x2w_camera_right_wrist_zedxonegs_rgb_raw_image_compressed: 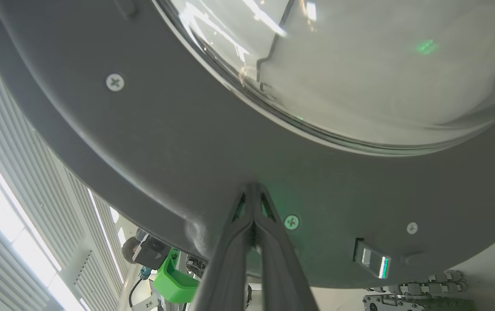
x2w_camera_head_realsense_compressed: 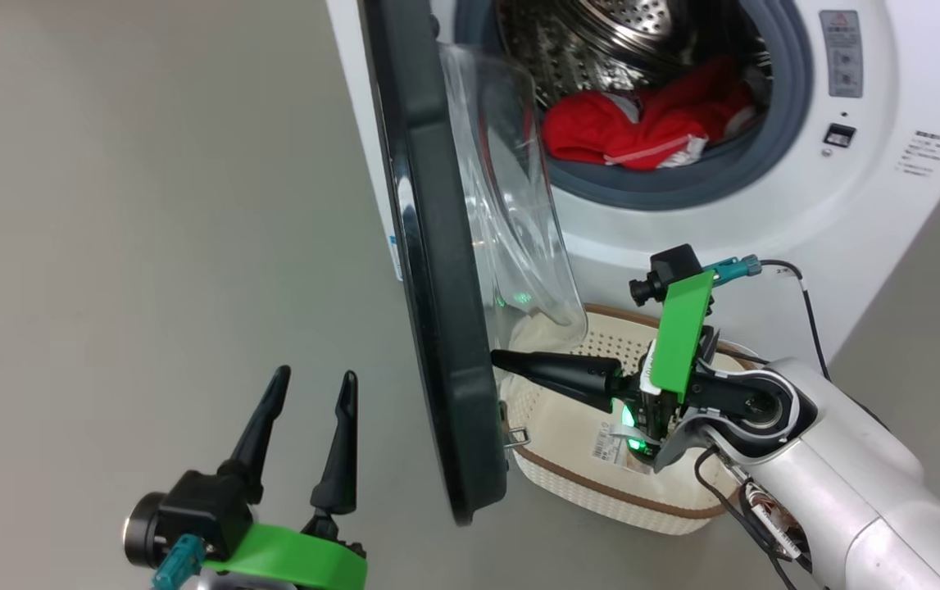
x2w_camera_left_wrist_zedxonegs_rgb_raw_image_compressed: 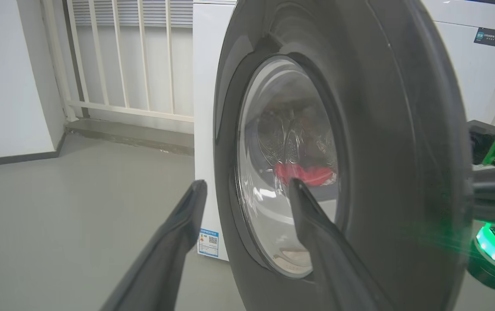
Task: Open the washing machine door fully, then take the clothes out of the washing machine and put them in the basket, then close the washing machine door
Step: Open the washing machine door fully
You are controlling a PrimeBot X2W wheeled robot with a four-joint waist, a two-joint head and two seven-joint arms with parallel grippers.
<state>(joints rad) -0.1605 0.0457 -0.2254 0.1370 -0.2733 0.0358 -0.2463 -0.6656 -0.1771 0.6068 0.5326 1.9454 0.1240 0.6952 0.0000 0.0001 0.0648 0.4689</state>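
Touching the inner rim of the door, the right pincer was pressed together; the left pincer hung spread outside it. Clothes lay in the drum, the basket on the floor below the door.

The right pincer, tips together, touches the washing machine door.

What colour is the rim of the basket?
Brown, on a cream basket; clearest in the head view.
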